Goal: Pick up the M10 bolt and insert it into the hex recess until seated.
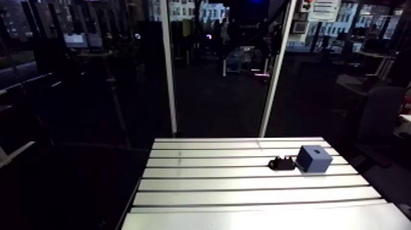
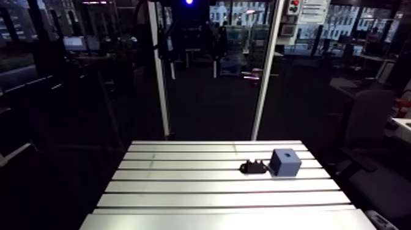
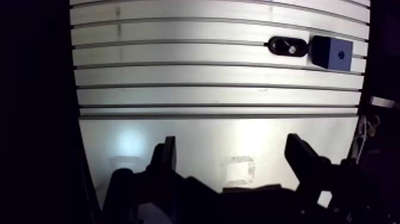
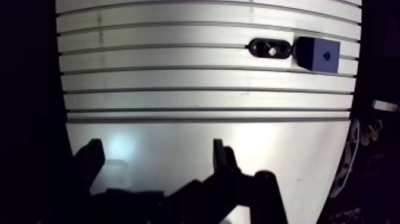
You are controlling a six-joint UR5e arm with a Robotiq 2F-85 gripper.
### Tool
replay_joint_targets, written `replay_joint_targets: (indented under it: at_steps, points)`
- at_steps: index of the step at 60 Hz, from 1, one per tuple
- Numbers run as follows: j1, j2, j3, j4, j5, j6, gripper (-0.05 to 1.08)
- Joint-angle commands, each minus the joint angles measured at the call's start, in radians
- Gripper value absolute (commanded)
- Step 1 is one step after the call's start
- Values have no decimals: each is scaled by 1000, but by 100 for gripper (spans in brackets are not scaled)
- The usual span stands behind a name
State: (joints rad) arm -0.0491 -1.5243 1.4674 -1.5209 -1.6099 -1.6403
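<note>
A blue block [image 1: 314, 158] stands on the slotted table [image 1: 244, 183] toward its far right, with a small dark recess in its top face. Touching its left side lies a low black oval piece [image 1: 281, 163]. In the wrist view that black piece [image 3: 287, 46] carries a small pale metal spot; I cannot tell whether this is the bolt. My gripper [image 3: 233, 158] is open and holds nothing, hovering over the table's near edge. Both things lie far ahead of it, beyond one finger's side. The gripper does not show in the arm view.
Two white uprights [image 1: 168, 67] rise behind the table's far edge. The table's side edges drop off into dark floor on either side. Two pale patches of glare [image 3: 241, 168] lie on the plate just ahead of the fingers.
</note>
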Motion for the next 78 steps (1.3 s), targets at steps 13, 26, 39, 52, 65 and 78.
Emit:
replay_joint_targets:
  at_steps: [13,26,39,52,65,78]
  points:
    - [12,5,0,-37,5,12,1]
    - [12,-3,7,-35,5,12,1]
    - [12,-6,7,-35,5,12,1]
    - [12,-10,15,-37,-7,9,1]
    - [12,-6,31,-62,-11,-6,1]
    - [-3,-1,63,-118,-11,-65,1]
